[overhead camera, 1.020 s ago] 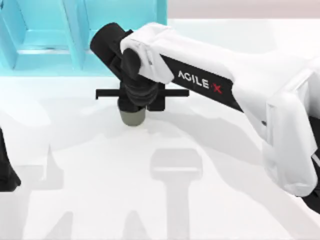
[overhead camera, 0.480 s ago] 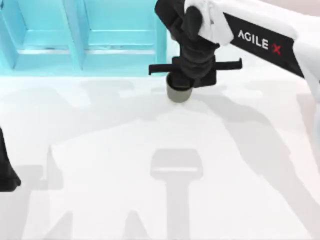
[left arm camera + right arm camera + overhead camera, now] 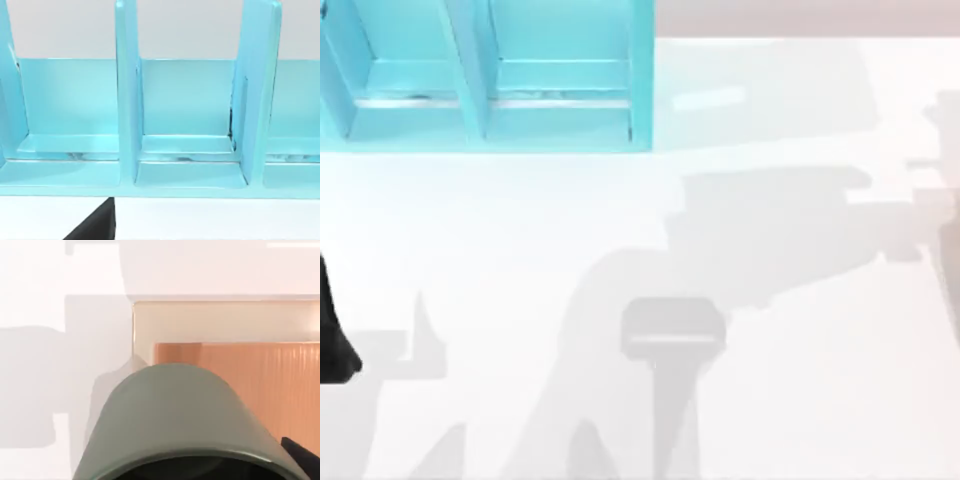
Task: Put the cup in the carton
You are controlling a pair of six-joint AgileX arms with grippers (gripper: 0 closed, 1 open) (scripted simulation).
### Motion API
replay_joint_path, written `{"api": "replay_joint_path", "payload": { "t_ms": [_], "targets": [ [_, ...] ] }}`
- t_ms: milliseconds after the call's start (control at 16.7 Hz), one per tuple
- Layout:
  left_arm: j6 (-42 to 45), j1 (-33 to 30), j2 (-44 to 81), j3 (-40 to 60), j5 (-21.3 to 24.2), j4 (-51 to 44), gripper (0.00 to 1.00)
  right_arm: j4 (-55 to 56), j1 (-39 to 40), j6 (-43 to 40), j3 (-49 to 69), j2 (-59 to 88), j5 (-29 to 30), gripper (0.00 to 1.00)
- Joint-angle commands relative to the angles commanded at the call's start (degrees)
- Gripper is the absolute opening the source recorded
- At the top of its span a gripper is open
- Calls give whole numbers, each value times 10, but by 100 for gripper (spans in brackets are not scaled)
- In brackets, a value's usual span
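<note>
Left arm: a black part of the left arm [image 3: 332, 345] sits at the left edge of the top view, low on the white table, parked
Left gripper: a dark wedge of the left gripper [image 3: 94, 226] shows at the edge of the left wrist view, in front of the rack; whether it is spread or closed cannot be told
Rack: a turquoise plastic rack with upright dividers [image 3: 470, 70] stands at the far left of the table; the left wrist view looks straight into its compartments, each with a back wall, a raised floor and a shallow front lip
Table: a plain white matte tabletop [image 3: 500, 230] runs across the whole top view, with the rack resting on it
Shadows: soft grey shadows of arm shapes [image 3: 760, 230] lie across the middle and right of the table, and a smaller T-shaped one lies nearer the front
Right gripper: the right gripper [image 3: 200, 471] is clamped around the cup, with one black fingertip [image 3: 301, 456] showing just beside the cup's rim
Cup: the small olive-grey matte handleless cup [image 3: 170, 415] sits in the right gripper, very close to the right wrist camera, its dark inside showing at the rim; it hangs over the corner of the carton, covering part of the wall and part of the floor
Carton: an open box with a cream wall [image 3: 215, 322] and an orange-brown ribbed floor [image 3: 260, 385] lies on the white table beneath the cup; whether the cup touches it cannot be told
</note>
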Motion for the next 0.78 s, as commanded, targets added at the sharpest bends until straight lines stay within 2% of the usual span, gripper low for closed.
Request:
{"api": "replay_joint_path", "payload": {
  "t_ms": [180, 360, 540, 780],
  "targets": [
    [0, 0, 0, 0, 0, 0, 100, -7, -140, -135, -88, -94, -45, 0],
    [0, 0, 0, 0, 0, 0, 100, -12, -230, -224, -157, -167, -77, 0],
    [0, 0, 0, 0, 0, 0, 100, -14, -265, -259, -188, -199, -92, 0],
    [0, 0, 0, 0, 0, 0, 100, -13, -263, -258, -186, -196, -90, 0]
  ]
}}
